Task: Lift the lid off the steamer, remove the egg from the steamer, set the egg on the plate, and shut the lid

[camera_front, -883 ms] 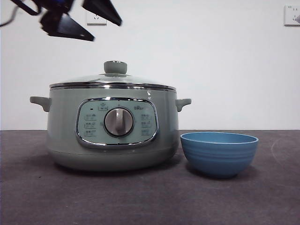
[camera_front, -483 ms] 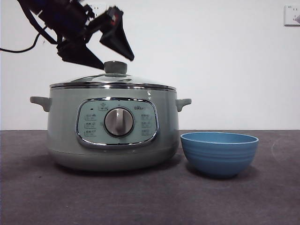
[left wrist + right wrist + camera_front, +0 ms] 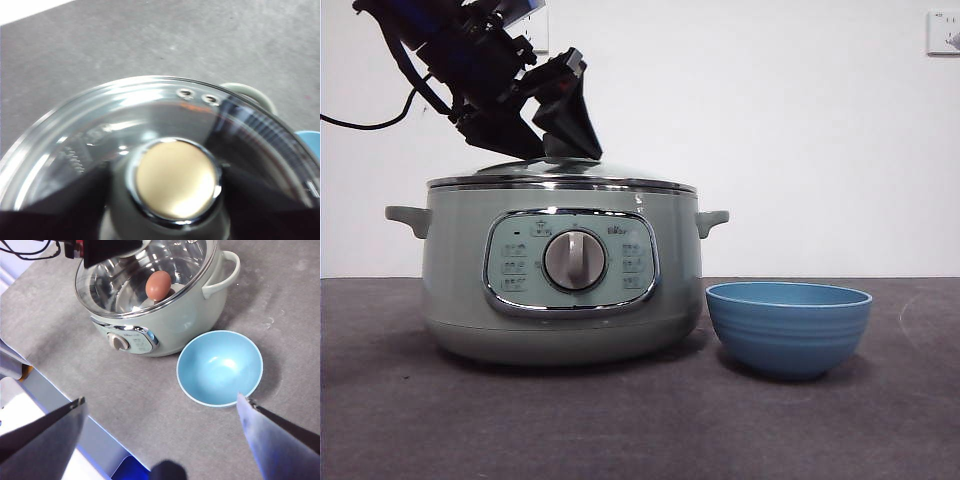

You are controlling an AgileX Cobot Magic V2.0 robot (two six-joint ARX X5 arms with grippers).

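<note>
We see the left gripper [image 3: 548, 140] reaching down at a slant from the upper corner of the front view, its dark body tilted and its two black jaws set on either side of the knob [image 3: 176, 180] of the lid [image 3: 560, 174]. In the left wrist view the jaws flank the knob closely on both sides, but we cannot tell whether they press against it or stand just clear, so we cannot say if the grip is closed. A black cable trails from the arm toward the edge of the front view.

The lid sits flat on the steamer [image 3: 563, 270], its steel rim meeting the pot's top all the way around. The steamer stands on the dark grey table [image 3: 640, 420], control dial facing the front camera. Through the glass, in the right wrist view, we see a brown egg [image 3: 158, 285] lying inside the pot.

The plate [image 3: 788, 327], a small blue bowl, stands on the table just beside the steamer, not touching it.

The right gripper [image 3: 162, 427] hangs high above the table near the plate, its two jaws spread wide and holding nothing.
</note>
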